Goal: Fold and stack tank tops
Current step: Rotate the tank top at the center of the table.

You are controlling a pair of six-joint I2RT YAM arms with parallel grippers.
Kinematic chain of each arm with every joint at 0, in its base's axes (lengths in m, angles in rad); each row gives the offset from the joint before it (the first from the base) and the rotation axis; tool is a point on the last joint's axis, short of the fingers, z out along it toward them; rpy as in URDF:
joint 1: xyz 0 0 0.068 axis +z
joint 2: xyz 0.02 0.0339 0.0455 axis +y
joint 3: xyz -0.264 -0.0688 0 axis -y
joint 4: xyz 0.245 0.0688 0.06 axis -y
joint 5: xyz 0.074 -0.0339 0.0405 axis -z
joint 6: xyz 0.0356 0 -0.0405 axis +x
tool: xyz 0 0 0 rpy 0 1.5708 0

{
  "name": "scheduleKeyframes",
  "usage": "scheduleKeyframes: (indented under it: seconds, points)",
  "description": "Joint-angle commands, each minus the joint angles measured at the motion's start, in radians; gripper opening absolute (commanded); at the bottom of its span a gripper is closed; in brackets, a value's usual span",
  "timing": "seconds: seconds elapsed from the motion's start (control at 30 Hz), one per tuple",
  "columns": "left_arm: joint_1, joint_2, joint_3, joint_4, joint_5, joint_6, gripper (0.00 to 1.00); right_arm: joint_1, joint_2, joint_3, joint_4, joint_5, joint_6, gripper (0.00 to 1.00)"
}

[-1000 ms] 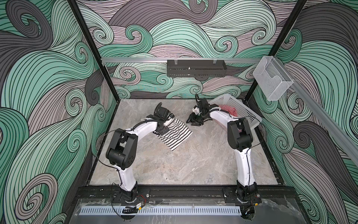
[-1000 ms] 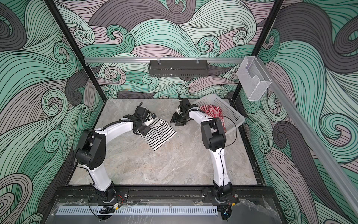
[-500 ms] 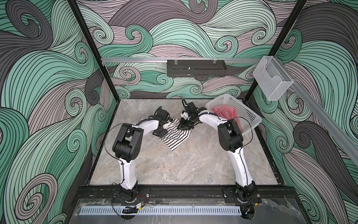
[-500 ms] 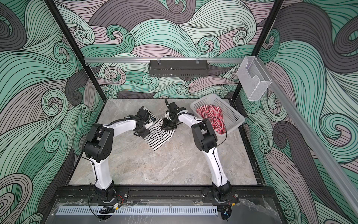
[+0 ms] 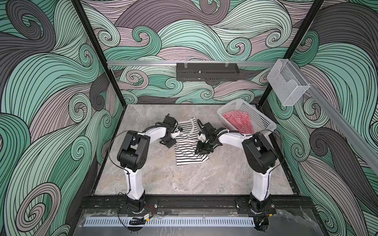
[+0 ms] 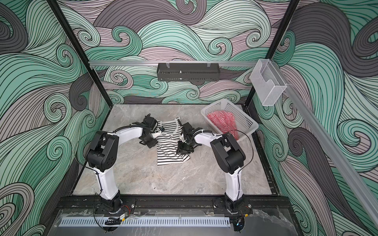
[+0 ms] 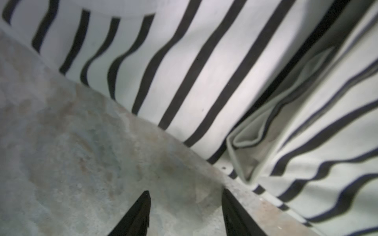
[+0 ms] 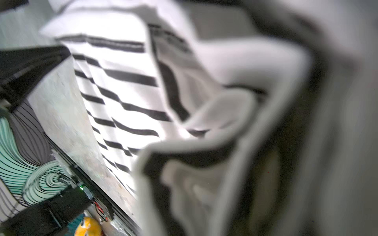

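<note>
No legible text, labels or numbers

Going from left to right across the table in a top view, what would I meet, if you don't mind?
In order: left tool → black-and-white top → right tool → basket.

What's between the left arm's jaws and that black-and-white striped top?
Only bare marble table; the left wrist view shows the left gripper, jaws open, short of the black-and-white tank top.
</note>
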Motion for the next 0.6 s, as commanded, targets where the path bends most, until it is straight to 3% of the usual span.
scheduleKeyframes:
  seconds: [0.0, 0.23, 0.43, 0.57]
  points:
    - [0.008, -0.078, -0.009, -0.061, 0.117, 0.025, 0.59, 0.029, -0.054, -0.084, -0.040, 0.065, 0.050, 0.43]
    - [0.009, -0.143, 0.020, -0.128, 0.264, -0.027, 0.62, -0.064, -0.133, -0.066, -0.081, 0.128, 0.010, 0.50]
    - [0.008, -0.062, 0.119, -0.234, 0.408, -0.052, 0.64, -0.147, -0.101, 0.001, -0.096, 0.126, -0.034, 0.51]
    - [0.008, -0.012, 0.152, -0.227, 0.441, -0.081, 0.65, -0.179, -0.051, 0.058, -0.087, 0.111, -0.049, 0.51]
